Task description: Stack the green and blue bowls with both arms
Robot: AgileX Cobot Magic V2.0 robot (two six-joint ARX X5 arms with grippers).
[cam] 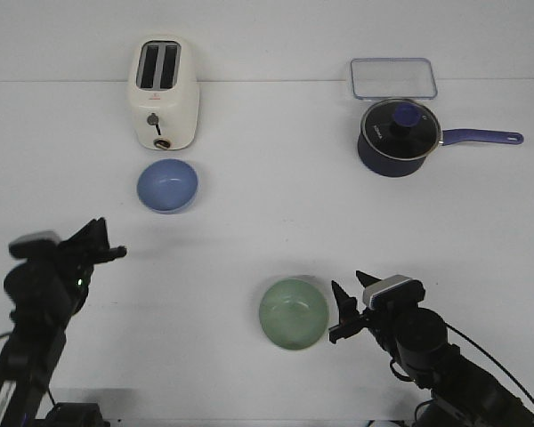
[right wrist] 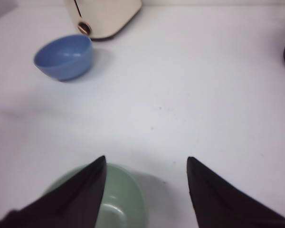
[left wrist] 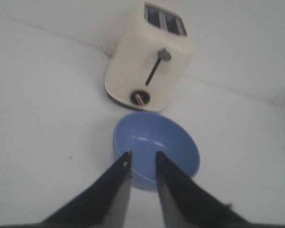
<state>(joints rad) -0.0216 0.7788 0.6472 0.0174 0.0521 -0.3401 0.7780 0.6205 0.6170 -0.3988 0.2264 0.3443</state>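
Note:
The periwinkle blue bowl (cam: pixel 167 186) sits upright on the white table just in front of the toaster. It also shows in the left wrist view (left wrist: pixel 173 142) and the right wrist view (right wrist: pixel 64 57). The sage green bowl (cam: pixel 293 313) sits upright near the front, and shows in the right wrist view (right wrist: pixel 123 204). My left gripper (cam: pixel 109 238) (left wrist: pixel 143 156) hangs in front of and to the left of the blue bowl, jaws narrowly apart and empty. My right gripper (cam: pixel 345 307) (right wrist: pixel 146 160) is wide open and empty just right of the green bowl, one finger over its rim.
A cream toaster (cam: pixel 163 93) stands right behind the blue bowl. A dark navy lidded saucepan (cam: pixel 398 138) with a long handle is at the back right, with a clear rectangular container (cam: pixel 393 78) behind it.

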